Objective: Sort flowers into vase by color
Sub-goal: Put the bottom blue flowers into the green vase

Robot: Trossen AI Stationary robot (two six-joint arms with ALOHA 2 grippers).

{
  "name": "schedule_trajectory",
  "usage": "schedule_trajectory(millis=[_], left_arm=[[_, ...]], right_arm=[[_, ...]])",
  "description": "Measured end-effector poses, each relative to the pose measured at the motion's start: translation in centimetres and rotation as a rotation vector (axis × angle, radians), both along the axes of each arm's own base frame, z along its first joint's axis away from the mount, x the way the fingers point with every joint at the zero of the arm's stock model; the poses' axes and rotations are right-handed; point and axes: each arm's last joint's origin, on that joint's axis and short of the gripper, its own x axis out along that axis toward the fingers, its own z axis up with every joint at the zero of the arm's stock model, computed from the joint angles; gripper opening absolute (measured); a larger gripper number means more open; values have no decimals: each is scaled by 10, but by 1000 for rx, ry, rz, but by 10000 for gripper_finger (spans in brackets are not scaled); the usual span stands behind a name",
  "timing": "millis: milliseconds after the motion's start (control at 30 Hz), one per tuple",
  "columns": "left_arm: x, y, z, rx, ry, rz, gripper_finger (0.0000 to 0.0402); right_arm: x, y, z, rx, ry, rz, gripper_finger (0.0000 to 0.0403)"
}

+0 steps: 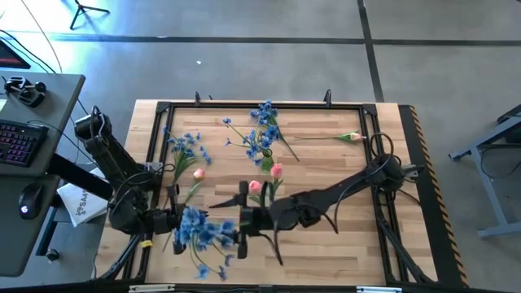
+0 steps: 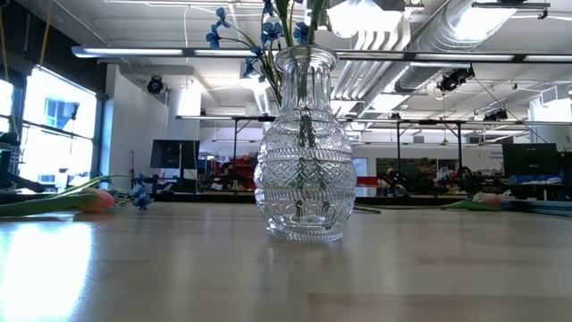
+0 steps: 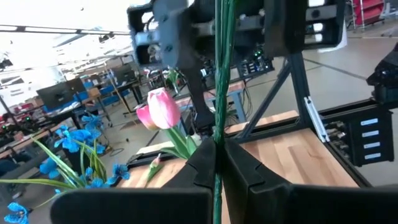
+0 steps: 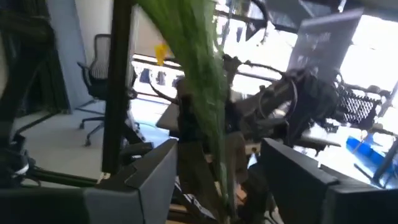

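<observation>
Left gripper (image 3: 216, 163) pinches a green stem (image 3: 219, 74) low-centre in the air; right gripper (image 1: 244, 218), fingers unreadable. Next, probably pass it to the right gripper.

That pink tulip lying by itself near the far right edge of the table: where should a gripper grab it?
Probably mid-stem. The lone pink tulip lies flat with its thin green stem trailing toward the table's middle and nothing around it. Coming straight down from above, fingers either side of the stem, should spare the soft bud and leave the lower end free for a vase.
</observation>
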Motion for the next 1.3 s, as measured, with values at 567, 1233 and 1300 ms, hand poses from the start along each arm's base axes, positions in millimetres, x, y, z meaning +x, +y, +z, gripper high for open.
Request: schedule_trajectory(millis=[567,1233,1300], left_arm=[[5,2,-7,0,35,12,0],[-3,4,-38,-68,143,74,101],[-4,5,-43,-97,153,75,108]], right_arm=[[17,-10,-11,-1,-58,173,66],[-77,9,94,-60,-227,65,2],[-96,4,111,-74,-228,-19,2]])
